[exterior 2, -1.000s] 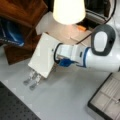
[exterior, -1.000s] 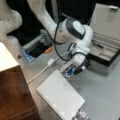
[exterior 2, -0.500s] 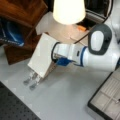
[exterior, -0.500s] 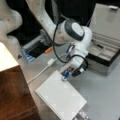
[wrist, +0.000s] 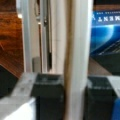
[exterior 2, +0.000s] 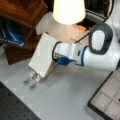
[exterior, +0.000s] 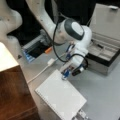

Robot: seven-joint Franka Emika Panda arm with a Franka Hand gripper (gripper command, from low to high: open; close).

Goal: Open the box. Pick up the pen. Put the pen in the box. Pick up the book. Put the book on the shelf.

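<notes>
In a front view your gripper [exterior: 67,73] sits at the upper edge of the book [exterior: 61,96], a plain white slab with a spiral edge, tilted and stretching away below the tool; the box [exterior: 105,53] stands open behind the arm, its grey lining showing, the pen too blurred to pick out there. In a front view the book [exterior 2: 42,56] hangs slanted off the gripper [exterior 2: 60,60], with the shelf [exterior 2: 23,12] just beyond it; the lower corner hides part of the metal brackets [exterior 2: 31,80]. In the wrist view, both pads [wrist: 48,87] clamp the book [wrist: 75,50] edge-on between them.
</notes>
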